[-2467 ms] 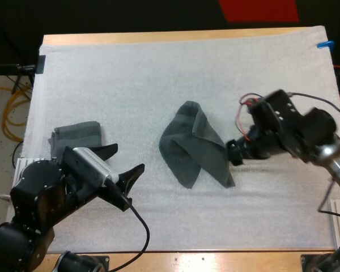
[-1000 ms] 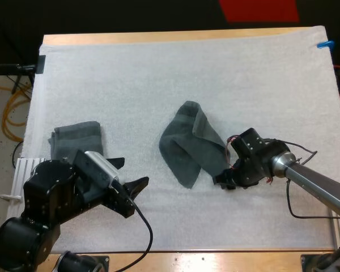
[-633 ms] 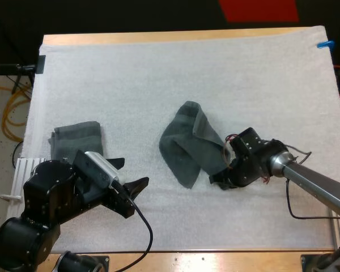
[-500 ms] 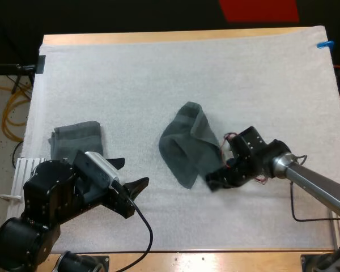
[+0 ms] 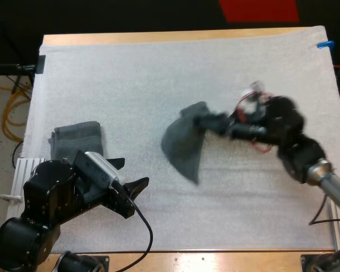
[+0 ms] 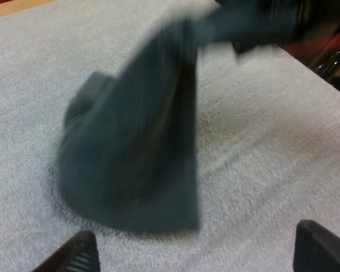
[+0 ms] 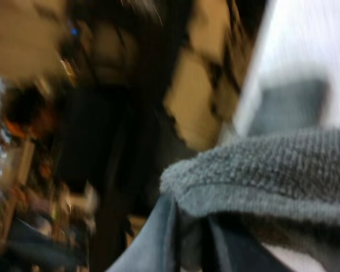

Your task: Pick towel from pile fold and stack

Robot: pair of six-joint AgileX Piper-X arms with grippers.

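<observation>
Wooden tabletop under a white fabric cloth that covers most of the frame. Crumpled dark grey-green towel sits near frame centre. One corner is held up toward the right, and the rest hangs in a loose cone with its lower edge down at the cloth. Folded dark grey-green towel lies flat at the left of the frame near the cloth's left edge, well apart from the crumpled one. Right pincer, right of centre, is clamped on the crumpled towel's raised corner. Left pincer, lower left near the folded towel, has its fingers spread apart, gripping nothing, pointed at the hanging towel.
</observation>
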